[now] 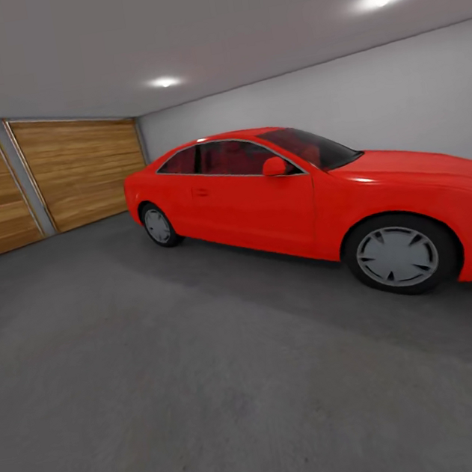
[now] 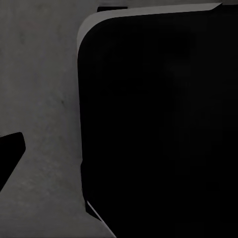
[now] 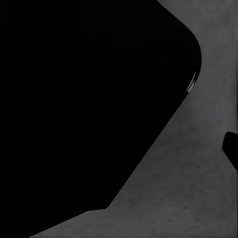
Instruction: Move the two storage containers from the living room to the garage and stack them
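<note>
Grey concrete floor [image 1: 177, 396]; red car [image 1: 314, 201] nose pointing right.

Wide open dark grey floor [image 1: 177, 396] across the lower and left part of the head view, free for passing. Blocked at right and centre by the red car [image 1: 298, 196], standing near the pale wall [image 1: 366, 95]. Closed off at upper left by wooden garage doors [image 1: 78, 169]. Large black rounded shape [image 2: 158, 124] close over the floor in both wrist views.
</note>
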### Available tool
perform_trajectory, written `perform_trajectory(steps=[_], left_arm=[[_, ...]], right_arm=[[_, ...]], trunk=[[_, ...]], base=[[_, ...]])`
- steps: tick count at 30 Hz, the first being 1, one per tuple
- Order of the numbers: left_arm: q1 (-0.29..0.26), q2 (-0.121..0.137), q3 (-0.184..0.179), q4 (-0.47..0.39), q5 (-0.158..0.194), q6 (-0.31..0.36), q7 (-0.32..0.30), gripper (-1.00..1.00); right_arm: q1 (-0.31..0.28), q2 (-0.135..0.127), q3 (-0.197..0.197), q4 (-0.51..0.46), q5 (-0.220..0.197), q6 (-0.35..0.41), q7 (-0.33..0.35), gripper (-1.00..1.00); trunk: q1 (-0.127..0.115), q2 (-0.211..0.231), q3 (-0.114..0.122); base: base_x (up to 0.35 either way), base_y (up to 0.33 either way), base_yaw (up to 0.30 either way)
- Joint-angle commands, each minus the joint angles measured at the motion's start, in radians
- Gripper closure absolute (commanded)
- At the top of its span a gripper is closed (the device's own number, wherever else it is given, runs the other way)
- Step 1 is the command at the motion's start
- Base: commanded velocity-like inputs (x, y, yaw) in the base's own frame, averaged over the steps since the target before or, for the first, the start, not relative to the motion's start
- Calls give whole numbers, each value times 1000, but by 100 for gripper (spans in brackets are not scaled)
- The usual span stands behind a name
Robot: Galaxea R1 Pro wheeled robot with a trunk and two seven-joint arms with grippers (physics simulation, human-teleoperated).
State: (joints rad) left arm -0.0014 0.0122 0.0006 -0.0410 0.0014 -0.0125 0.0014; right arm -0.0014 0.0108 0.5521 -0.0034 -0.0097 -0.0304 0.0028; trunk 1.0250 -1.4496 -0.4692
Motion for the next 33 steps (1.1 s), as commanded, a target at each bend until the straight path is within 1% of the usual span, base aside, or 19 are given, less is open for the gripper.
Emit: perform_trajectory(steps=[1,33], left_arm=[[0,0,0,0,0,-1,0,-100],[0,0,-1,0,0,-1,0,-100]], right_arm=[[0,0,2,0,-1,-3,0,-100],[0,0,2,0,-1,-3,0,-100]], trunk=[[0,0,-1],[0,0,-1]], base=[[0,0,276],[0,0,276]])
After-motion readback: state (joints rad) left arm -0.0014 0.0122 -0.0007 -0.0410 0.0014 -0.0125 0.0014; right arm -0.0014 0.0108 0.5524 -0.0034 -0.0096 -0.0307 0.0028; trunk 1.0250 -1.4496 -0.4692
